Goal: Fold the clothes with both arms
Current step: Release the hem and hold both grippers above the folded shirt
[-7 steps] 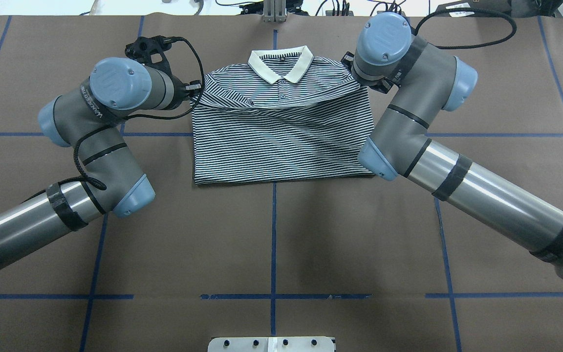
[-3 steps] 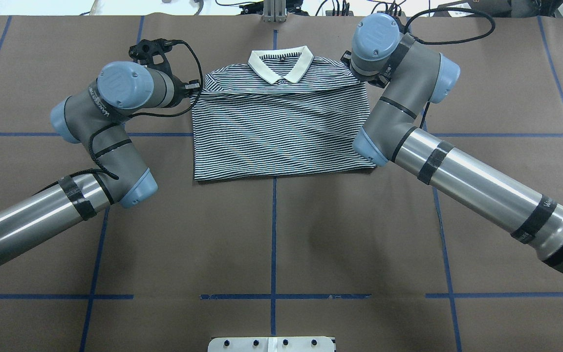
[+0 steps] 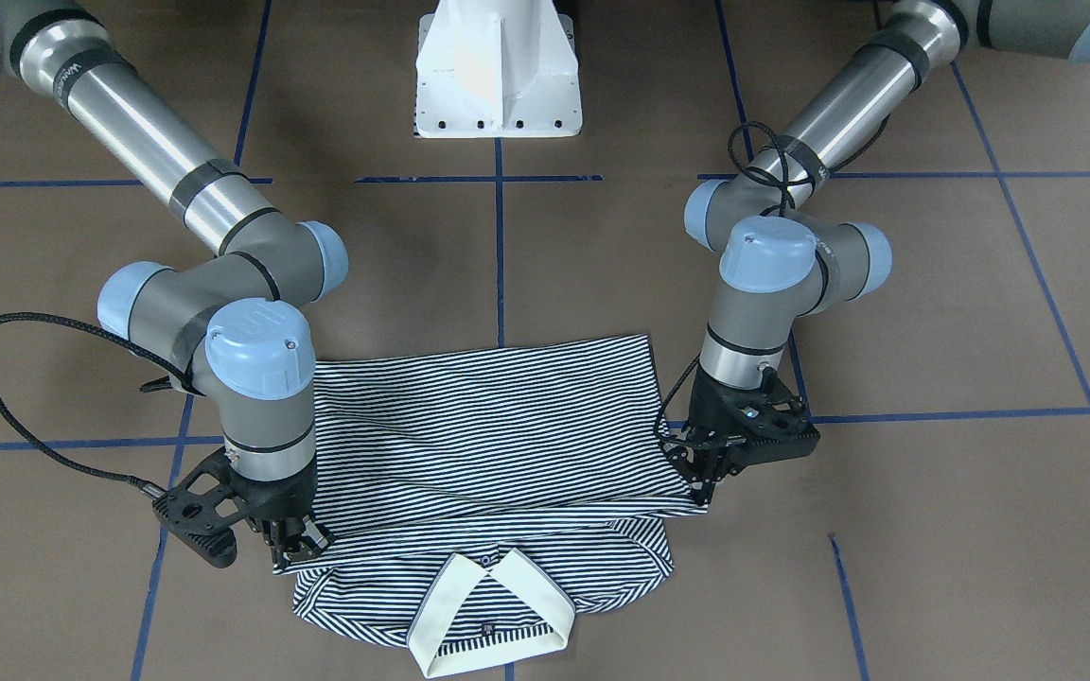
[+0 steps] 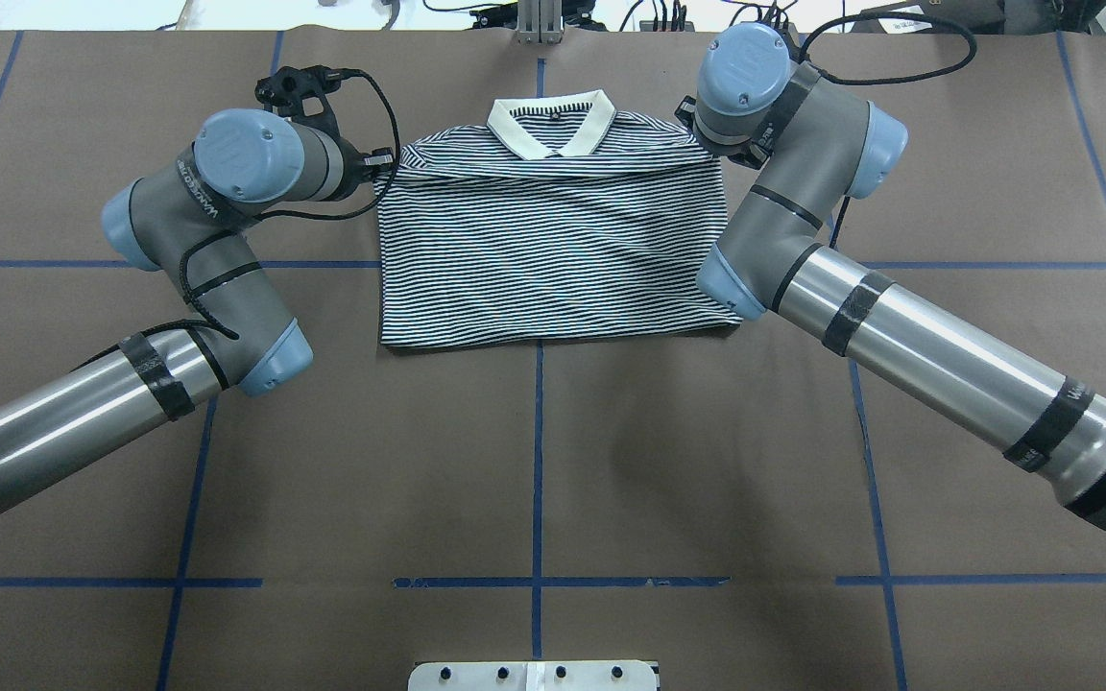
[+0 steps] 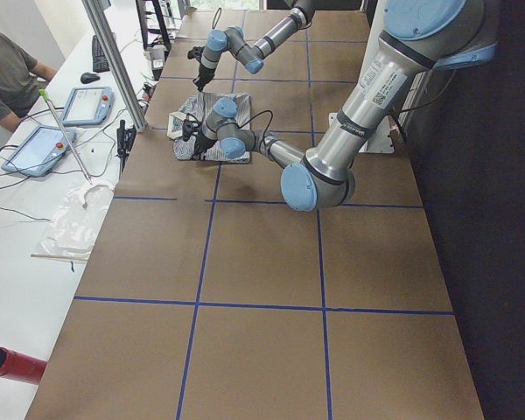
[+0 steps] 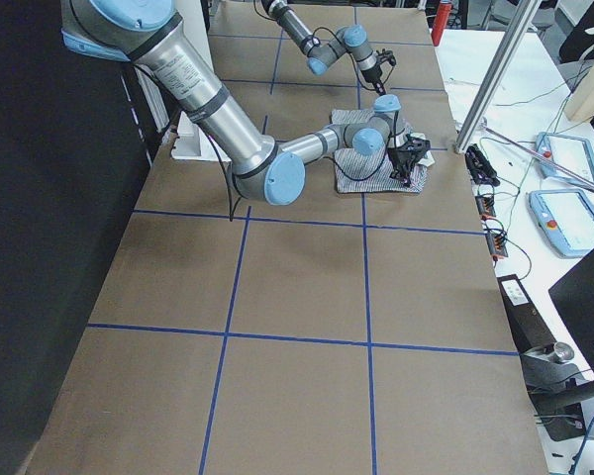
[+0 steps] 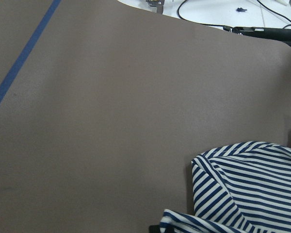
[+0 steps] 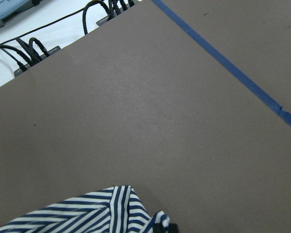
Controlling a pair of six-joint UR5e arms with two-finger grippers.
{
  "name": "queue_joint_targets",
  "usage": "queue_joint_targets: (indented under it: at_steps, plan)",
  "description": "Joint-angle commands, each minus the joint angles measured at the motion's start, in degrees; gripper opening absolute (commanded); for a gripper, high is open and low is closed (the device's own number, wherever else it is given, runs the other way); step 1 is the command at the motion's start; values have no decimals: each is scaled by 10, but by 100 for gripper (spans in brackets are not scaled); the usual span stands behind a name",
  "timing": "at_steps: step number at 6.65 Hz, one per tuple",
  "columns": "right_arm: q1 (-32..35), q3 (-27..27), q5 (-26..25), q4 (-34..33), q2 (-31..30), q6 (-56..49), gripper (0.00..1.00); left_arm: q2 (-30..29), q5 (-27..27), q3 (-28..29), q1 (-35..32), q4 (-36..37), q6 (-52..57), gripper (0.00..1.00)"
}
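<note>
The striped polo shirt (image 4: 553, 259) lies at the table's far middle, its lower half folded up over the chest. The cream collar (image 4: 553, 130) shows beyond the fold edge and also in the front-facing view (image 3: 488, 615). My left gripper (image 4: 382, 171) is shut on the folded layer's left corner, low at the shoulder; it also shows in the front-facing view (image 3: 704, 490). My right gripper (image 4: 704, 144) is shut on the right corner, mostly hidden under its wrist; the front-facing view shows it (image 3: 294, 551). Both wrist views show striped cloth (image 7: 247, 189) (image 8: 87, 213) at their lower edge.
The white pedestal base (image 3: 498, 71) stands at the robot's side. An aluminium post (image 4: 539, 21) and cables (image 4: 899, 38) are at the far edge. An operator (image 5: 9, 74) and tablets (image 5: 83, 105) are beyond it. Blue tape lines (image 4: 538, 461) cross the brown table cover.
Both grippers moved away from the robot toward the collar with the folded edge. The layer has come down flatter and now covers most of the placket.
</note>
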Motion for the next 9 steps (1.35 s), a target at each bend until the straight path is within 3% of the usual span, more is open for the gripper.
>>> queue_joint_targets:
  at_steps: [1,2,5,6,7,9]
  plan:
    - [0,-7,0,0,7,0,0,-6,0,8,-4,0,7,0]
    - [-1,-10,-1,0,8,0,0,-13,-1,17,-4,0,7,0]
    - [-8,-22,-9,0,7,0,0,-31,-1,48,-3,0,7,13]
    - [-9,-23,-10,1,7,0,9,-35,-1,60,-3,-6,7,29]
    - [-9,-23,-10,1,7,0,34,-35,-1,62,-3,-11,7,44]
    - [-6,-13,-7,26,6,5,72,-38,-4,59,-4,-26,3,53]
